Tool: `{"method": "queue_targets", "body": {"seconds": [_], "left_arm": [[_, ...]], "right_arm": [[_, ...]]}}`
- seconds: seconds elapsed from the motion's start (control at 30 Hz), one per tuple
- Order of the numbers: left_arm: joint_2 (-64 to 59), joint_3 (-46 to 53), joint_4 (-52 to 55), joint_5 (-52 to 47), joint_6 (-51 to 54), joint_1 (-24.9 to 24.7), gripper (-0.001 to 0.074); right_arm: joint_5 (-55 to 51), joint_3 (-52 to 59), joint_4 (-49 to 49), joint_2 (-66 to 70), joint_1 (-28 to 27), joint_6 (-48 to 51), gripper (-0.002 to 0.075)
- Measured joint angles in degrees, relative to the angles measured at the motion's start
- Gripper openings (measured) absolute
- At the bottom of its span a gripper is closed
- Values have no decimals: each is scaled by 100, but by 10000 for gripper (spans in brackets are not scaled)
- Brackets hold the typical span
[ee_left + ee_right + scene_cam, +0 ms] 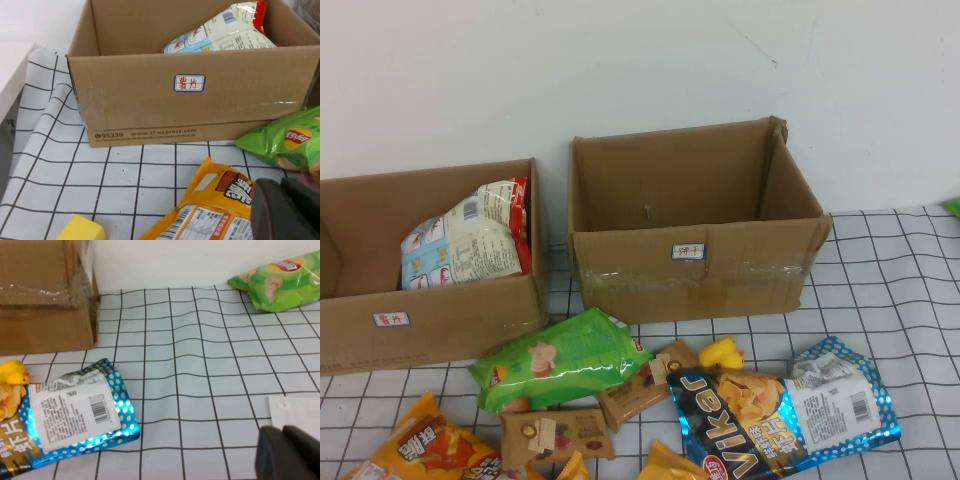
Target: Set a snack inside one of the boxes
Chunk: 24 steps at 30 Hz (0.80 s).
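The orange-yellow crisp bag lies flat on the checked cloth at the front left, partly cut off by the view's edge. In the left wrist view it lies just under my left gripper, whose dark fingers are together and hold nothing. The wide, low brown box with the red-marked label stands at the back left and holds a white and blue bag; the box also shows in the left wrist view. My right gripper is shut and empty over the cloth on the right. Neither gripper shows in the high view.
The taller taped box stands at the back middle. A green bag, the blue Vikar bag, a yellow duck and small brown packets lie in front. A second green bag and a white card lie on the right.
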<state>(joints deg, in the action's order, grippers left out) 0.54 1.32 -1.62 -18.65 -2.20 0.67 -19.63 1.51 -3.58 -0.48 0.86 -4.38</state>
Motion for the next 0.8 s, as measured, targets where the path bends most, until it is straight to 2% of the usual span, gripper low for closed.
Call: {"method": "queue_targets", "body": {"seconds": [0.8], "left_arm": [[0, 0, 0, 0, 0, 0, -2]], "right_arm": [[0, 0, 0, 0, 0, -120, -1]]}}
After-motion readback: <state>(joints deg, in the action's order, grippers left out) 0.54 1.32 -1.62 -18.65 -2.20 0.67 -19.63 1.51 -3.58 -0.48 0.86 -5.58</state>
